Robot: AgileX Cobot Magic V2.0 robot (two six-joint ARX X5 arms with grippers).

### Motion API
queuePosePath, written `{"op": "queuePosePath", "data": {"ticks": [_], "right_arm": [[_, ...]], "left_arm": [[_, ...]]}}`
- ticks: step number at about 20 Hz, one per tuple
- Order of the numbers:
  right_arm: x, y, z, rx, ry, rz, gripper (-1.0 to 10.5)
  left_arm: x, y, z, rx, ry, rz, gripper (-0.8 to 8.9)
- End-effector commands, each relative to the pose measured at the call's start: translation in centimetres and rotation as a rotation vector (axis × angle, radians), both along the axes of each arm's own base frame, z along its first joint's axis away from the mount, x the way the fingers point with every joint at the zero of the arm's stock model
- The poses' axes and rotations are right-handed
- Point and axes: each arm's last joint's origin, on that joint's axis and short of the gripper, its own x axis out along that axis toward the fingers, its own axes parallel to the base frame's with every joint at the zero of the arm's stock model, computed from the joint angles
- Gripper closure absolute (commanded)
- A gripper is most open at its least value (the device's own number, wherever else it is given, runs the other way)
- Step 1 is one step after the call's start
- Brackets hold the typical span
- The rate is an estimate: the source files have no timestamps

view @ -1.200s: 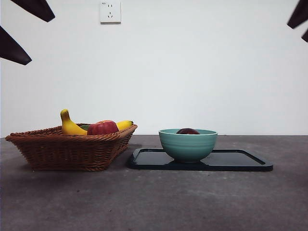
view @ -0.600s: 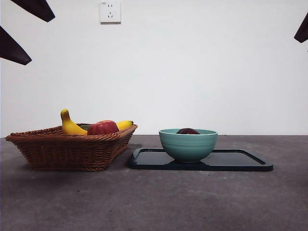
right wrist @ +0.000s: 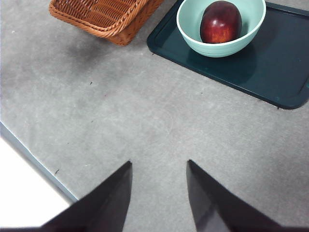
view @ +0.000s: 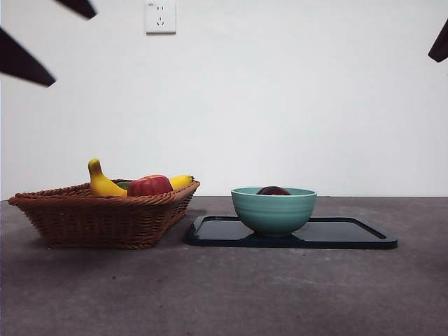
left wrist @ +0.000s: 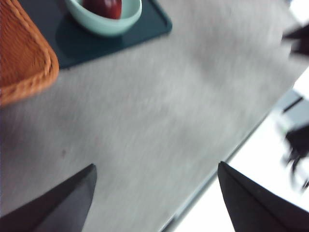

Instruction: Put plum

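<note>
The plum (right wrist: 220,21), dark maroon and glossy, lies inside the teal bowl (right wrist: 217,51), which stands on the dark tray (right wrist: 270,72). In the front view only the plum's top (view: 273,190) peeks over the bowl's rim (view: 273,210). The left wrist view, blurred, catches the plum (left wrist: 104,7) at its edge. My left gripper (left wrist: 155,166) hangs high over bare table, open and empty. My right gripper (right wrist: 159,162) is also raised, open, with nothing between its jaws. Both are well away from the bowl.
A wicker basket (view: 105,217) stands left of the tray (view: 350,234), holding a yellow banana (view: 101,183) and a red apple (view: 148,186). The table's edge (right wrist: 34,164) runs close under the right gripper. A wall socket (view: 160,17) is on the back wall.
The black tips at the front view's top left have shifted up and to the right. The right arm's tip has drawn back into the top right corner. The fruit, bowl and basket stay put.
</note>
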Motion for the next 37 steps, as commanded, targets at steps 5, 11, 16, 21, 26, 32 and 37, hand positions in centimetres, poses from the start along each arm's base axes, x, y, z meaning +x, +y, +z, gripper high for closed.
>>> {"op": "queuePosePath", "data": {"ticks": [5, 11, 16, 21, 26, 32, 37], "right_arm": [[0.1, 0.1, 0.1, 0.013, 0.002, 0.0, 7.7], [0.1, 0.1, 0.1, 0.012, 0.002, 0.0, 7.7], [0.1, 0.1, 0.1, 0.011, 0.002, -0.001, 7.7], [0.1, 0.1, 0.1, 0.005, 0.001, -0.008, 7.7], [0.1, 0.1, 0.1, 0.004, 0.003, -0.009, 7.7], [0.1, 0.1, 0.1, 0.002, 0.004, -0.009, 7.7], [0.1, 0.1, 0.1, 0.002, 0.005, -0.009, 7.7]], "left_arm": [[4.7, -3.1, 4.1, -0.014, 0.021, 0.088, 4.11], [12.0, -8.6, 5.7, 0.025, 0.05, 0.08, 4.17], [17.6, -13.6, 3.8, 0.108, 0.091, 0.081, 4.16], [21.6, -17.5, 0.8, 0.177, 0.122, 0.084, 4.16], [24.3, -20.5, -2.2, 0.271, 0.112, 0.093, 4.16], [25.1, -22.3, -5.4, 0.385, 0.09, 0.087, 4.16], [25.2, -22.9, -6.5, 0.403, 0.075, 0.059, 4.16]]}}
